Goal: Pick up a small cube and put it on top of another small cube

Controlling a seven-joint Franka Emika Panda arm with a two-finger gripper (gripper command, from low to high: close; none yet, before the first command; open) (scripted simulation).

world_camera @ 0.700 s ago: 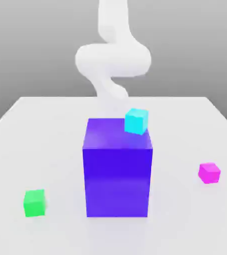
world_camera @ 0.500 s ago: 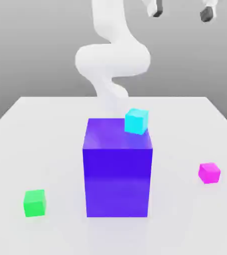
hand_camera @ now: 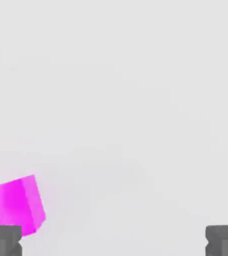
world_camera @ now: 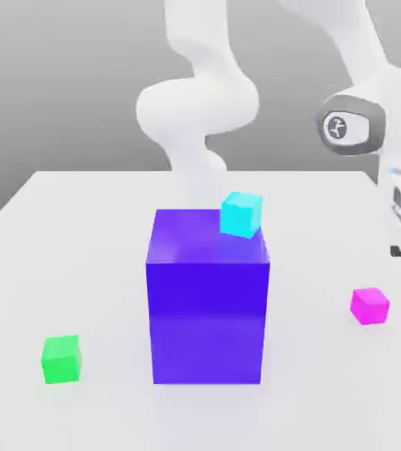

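Pincer (hand_camera: 114, 242) spread wide, nothing gripped, magenta cube (hand_camera: 13, 206) sat right by one fingertip (hand_camera: 3, 240), green cube (world_camera: 62, 358) way off across worktop (world_camera: 80, 238)

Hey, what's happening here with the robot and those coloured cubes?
A white robot arm is over the exterior view's right side of the table, near the pink cube. Its tool is open and holds nothing; the hand view shows the pink cube beside one fingertip, not between them. The green cube sits alone on the table at the exterior view's left. A cyan cube rests on the big blue block in the middle. Nothing is stacked on the green cube yet.
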